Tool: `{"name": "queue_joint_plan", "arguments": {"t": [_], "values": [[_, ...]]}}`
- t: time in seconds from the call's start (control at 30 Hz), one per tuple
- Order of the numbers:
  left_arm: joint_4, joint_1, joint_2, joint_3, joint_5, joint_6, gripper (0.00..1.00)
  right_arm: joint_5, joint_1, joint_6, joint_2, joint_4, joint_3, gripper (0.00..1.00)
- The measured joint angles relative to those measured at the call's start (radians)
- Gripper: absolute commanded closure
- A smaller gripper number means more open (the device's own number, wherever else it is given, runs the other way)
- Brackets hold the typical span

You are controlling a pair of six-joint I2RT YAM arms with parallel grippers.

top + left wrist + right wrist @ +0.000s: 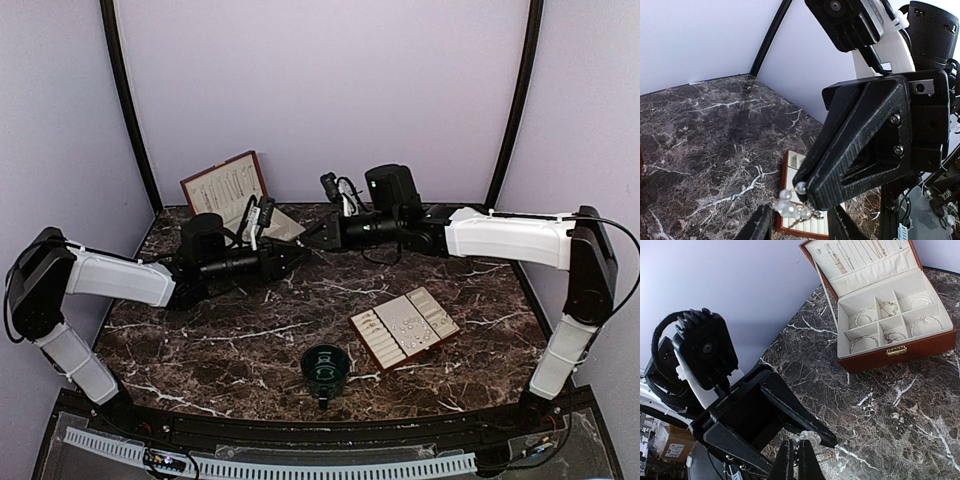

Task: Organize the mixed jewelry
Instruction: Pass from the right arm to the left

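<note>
A pearl-and-chain piece (789, 204) hangs in mid-air between the two grippers; it also shows in the right wrist view (809, 438). My right gripper (796, 452) is shut on it and fills the left wrist view (810, 189). My left gripper (800, 221) is open, its jaws on either side of the piece, one finger (795, 410) reaching past it. Both grippers meet above the table's back middle (308, 245). Tiny silvery jewelry (410, 322) lies on a cream-padded tray (372, 335), seen below the piece in the left wrist view (792, 161).
An open brown jewelry box (900, 347) with bracelets in cream compartments stands at the back left (228, 185). A dark green cup (325, 366) stands at the front middle, left of the tray. Purple walls close in the back and sides.
</note>
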Motion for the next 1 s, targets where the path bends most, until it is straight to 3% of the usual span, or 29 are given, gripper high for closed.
{"name": "queue_joint_plan", "arguments": {"t": [0.17, 0.37, 0.63, 0.67, 0.73, 0.83, 0.93, 1.0], "values": [[0.007, -0.001, 0.014, 0.006, 0.01, -0.008, 0.75, -0.005, 0.002, 0.002, 0.0, 0.0, 0.0, 1.0], [0.013, -0.002, 0.016, 0.01, 0.013, -0.016, 1.0, -0.005, 0.002, 0.01, 0.0, 0.0, 0.0, 1.0], [0.008, -0.005, 0.016, 0.01, -0.007, -0.02, 1.0, 0.0, 0.002, 0.019, 0.0, 0.0, 0.0, 1.0], [0.002, -0.005, 0.016, 0.011, -0.016, -0.016, 1.0, 0.001, 0.002, 0.019, 0.0, 0.001, 0.0, 0.97], [-0.014, -0.005, 0.014, 0.011, -0.037, -0.011, 1.0, 0.008, 0.002, 0.018, 0.0, 0.0, 0.0, 0.71], [-0.056, -0.004, 0.005, 0.012, -0.067, -0.009, 1.0, 0.023, 0.002, 0.01, 0.0, 0.001, 0.0, 0.47], [-0.146, 0.016, -0.015, 0.031, -0.098, -0.008, 1.0, 0.048, 0.002, 0.003, -0.005, -0.002, 0.0, 0.36], [-0.205, 0.047, -0.024, 0.062, -0.103, -0.009, 1.0, 0.076, 0.003, -0.007, -0.018, -0.006, 0.0, 0.35]]}}
